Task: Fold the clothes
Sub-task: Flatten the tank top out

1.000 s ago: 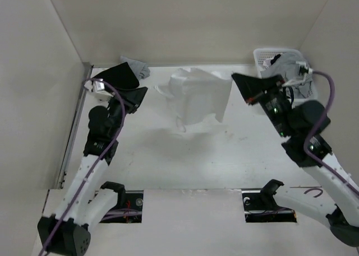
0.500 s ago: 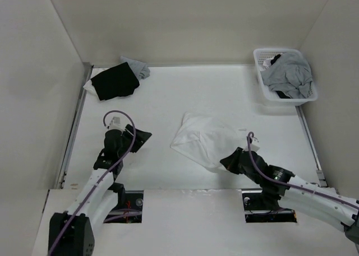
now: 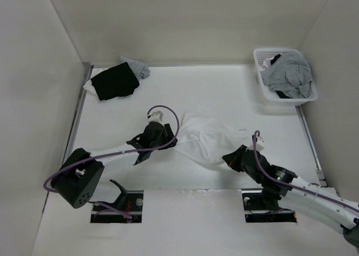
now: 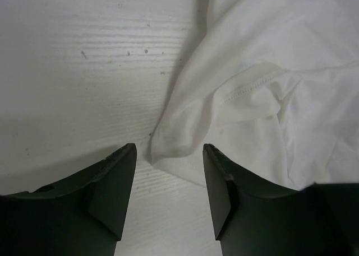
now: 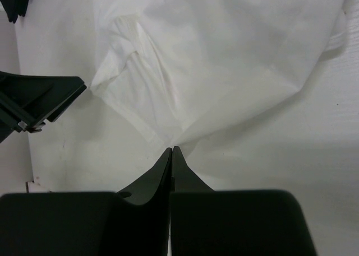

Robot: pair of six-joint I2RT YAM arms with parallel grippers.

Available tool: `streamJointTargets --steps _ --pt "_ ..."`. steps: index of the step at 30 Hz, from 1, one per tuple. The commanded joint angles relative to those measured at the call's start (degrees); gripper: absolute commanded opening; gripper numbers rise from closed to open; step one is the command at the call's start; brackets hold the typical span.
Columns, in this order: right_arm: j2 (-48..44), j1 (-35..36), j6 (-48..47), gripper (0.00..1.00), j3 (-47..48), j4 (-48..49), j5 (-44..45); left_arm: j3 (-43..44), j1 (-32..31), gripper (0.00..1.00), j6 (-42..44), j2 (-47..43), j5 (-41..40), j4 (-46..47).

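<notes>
One white garment [image 3: 207, 141] | left hand [image 4: 169, 152] apart | right hand [image 5: 171, 150] clamped on its edge

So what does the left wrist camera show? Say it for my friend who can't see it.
A crumpled corner of the white garment lies on the pale table, right between the two dark fingers of the left hand, which are spread open. A stitched hem runs across the cloth, and the hand is not gripping it.

The left wrist view's edges cut off the clothes [image 4: 280, 54].
</notes>
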Motion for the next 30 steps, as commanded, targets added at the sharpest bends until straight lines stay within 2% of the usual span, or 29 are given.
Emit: streamJointTargets --steps 1,4,9,16,18,19,21,22,26,28,30 --pt "-0.8 -0.48 1.06 0.0 -0.81 0.34 0.44 4.93 -1.79 0.5 4.15 1.83 -4.2 5.32" --pt "0.16 -0.74 0.54 0.0 -0.46 0.78 0.44 7.92 -3.1 0.5 6.87 4.73 -6.41 2.69" --pt "0.43 -1.09 0.18 0.0 -0.55 1.84 0.35 8.99 -5.04 0.37 10.3 6.76 -7.03 1.36" --pt "0.34 -3.72 -1.48 0.0 -0.72 4.03 -2.19 11.97 -7.85 0.36 15.49 11.68 -5.89 0.48" --pt "0.34 -4.34 -1.75 0.0 -0.9 4.65 -2.72 12.59 -8.12 0.33 15.67 12.82 -5.27 0.31" --pt "0.34 -4.6 -1.92 0.0 -0.99 4.91 -2.81 12.68 -8.12 0.3 15.67 13.17 -4.92 0.39" --pt "0.52 -5.22 -2.27 0.0 -0.99 5.44 -3.07 13.12 -7.77 0.1 15.67 13.79 -5.09 0.13" --pt "0.69 -5.57 -2.71 0.0 -0.81 5.88 -3.16 13.21 -7.25 0.05 15.32 13.62 -5.44 -0.3" --pt "5.07 -10.56 -7.97 0.0 2.77 10.88 -5.17 12.59 -3.04 0.0 11.46 5.74 -11.14 -0.13" --pt "9.72 -15.04 -12.71 0.0 7.69 14.48 -8.07 13.64 0.74 0.0 8.83 0.11 -12.56 -0.05" --pt "16.65 -20.84 -17.81 0.0 16.63 18.43 -12.02 17.31 5.04 0.0 6.28 -3.59 -12.39 -0.66"
